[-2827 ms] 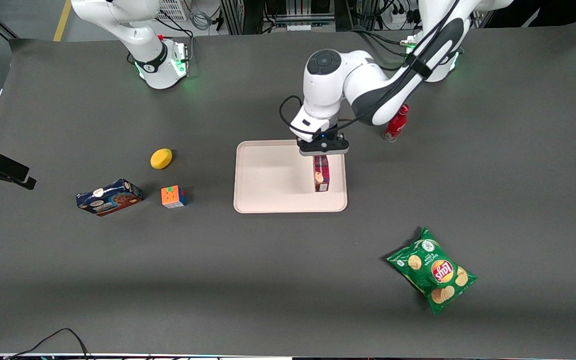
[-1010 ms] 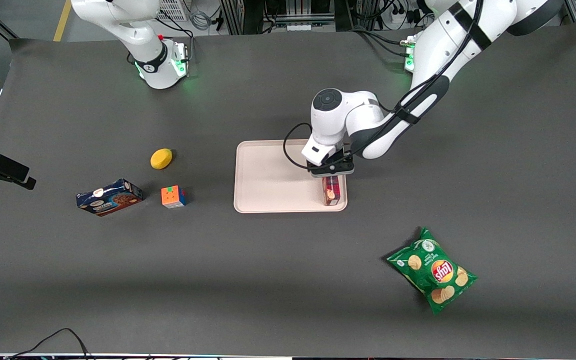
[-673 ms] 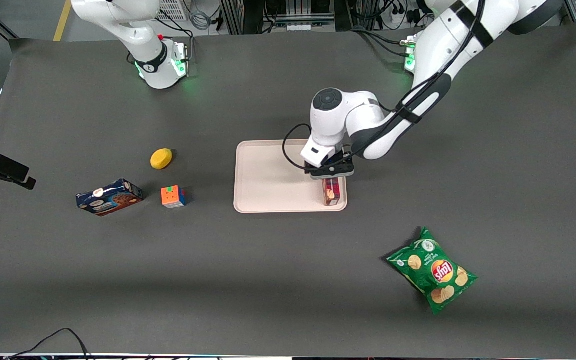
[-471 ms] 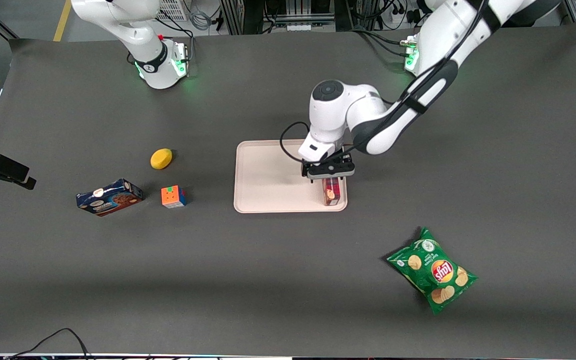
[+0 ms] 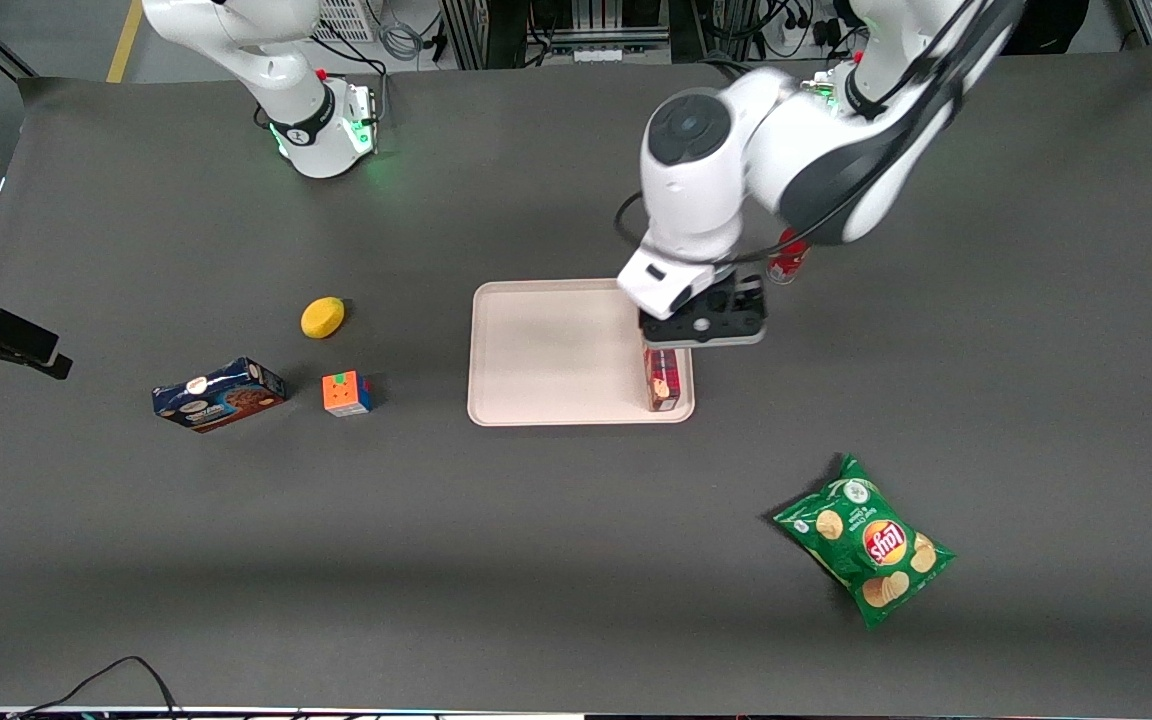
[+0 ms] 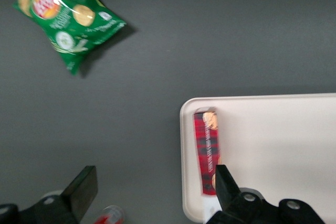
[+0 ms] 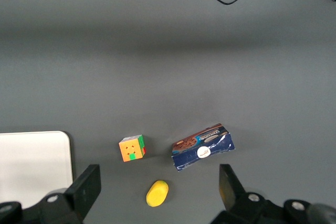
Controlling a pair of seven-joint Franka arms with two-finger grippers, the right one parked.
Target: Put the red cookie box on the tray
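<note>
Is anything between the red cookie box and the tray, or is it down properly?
Nothing visible intervenes: the red cookie box lies on the tray, along its edge toward the working arm's end. The gripper hangs open above it, apart.

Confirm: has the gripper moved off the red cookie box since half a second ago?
Yes. The gripper, open, has risen clear above the red cookie box, which lies unmoved on the tray.

I work in a robotics lab: my gripper hangs wide open over a table draped in dark grey cloth, aluminium-frame racks with cables and power strips stand along its edge, and green lights glow on the arm bases.
</note>
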